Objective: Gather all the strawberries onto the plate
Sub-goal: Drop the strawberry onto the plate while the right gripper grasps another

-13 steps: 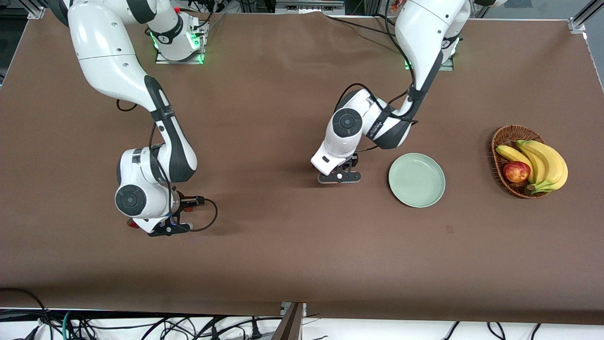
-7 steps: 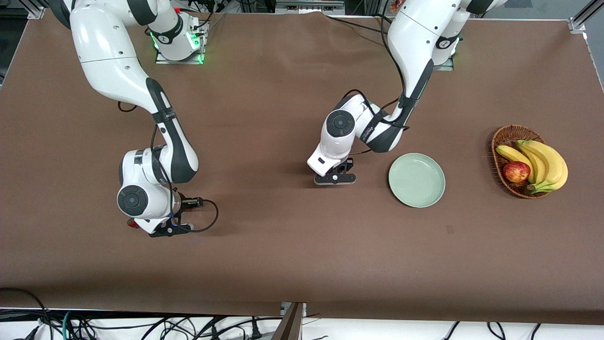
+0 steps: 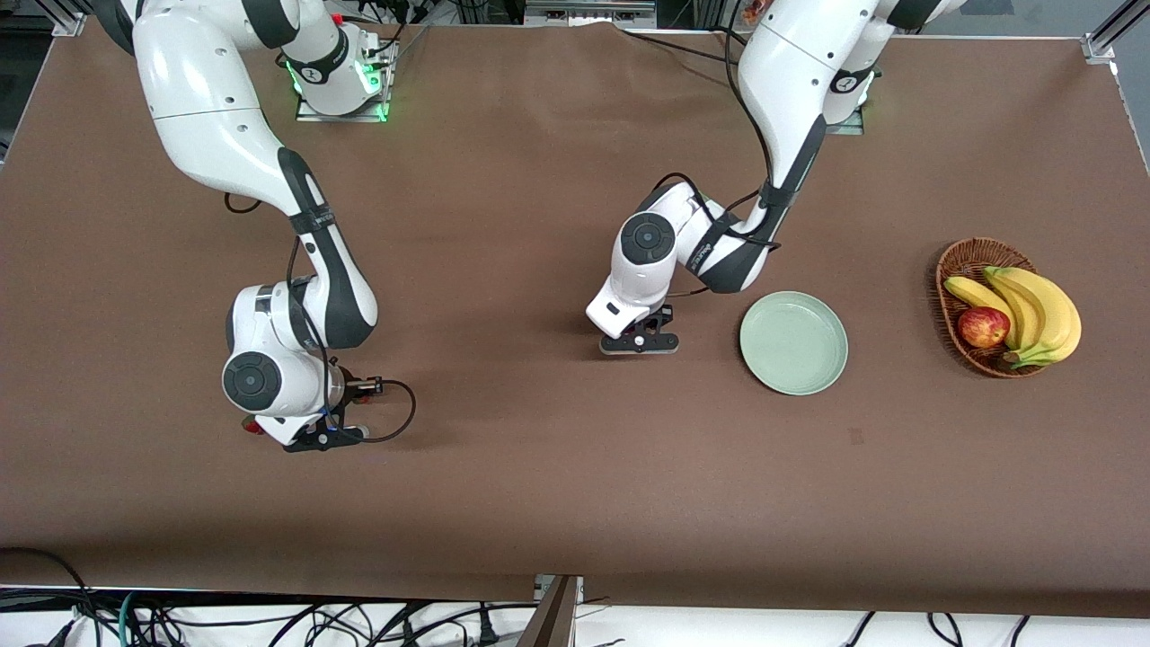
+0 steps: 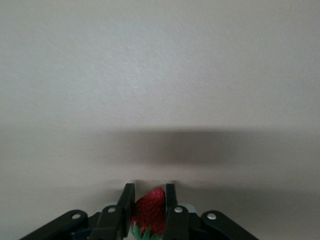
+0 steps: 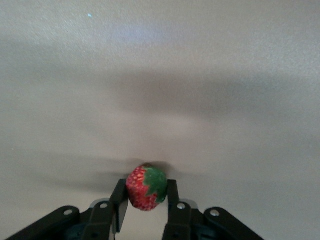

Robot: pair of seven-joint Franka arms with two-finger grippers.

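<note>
From my front view both grippers hide their berries. The right gripper [image 3: 310, 438] sits low at the right arm's end of the table, jaws clenched on a strawberry [image 5: 146, 188]; a third berry [image 3: 252, 426] peeks out beside it. The left gripper [image 3: 639, 342] pinches another strawberry [image 4: 149, 210], cap still on, beside the empty plate [image 3: 793, 342].

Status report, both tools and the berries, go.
Left tool shut on a strawberry, down at the table beside the plate. Right tool shut on another strawberry. Plate holds no berries. Nothing in the way.
</note>
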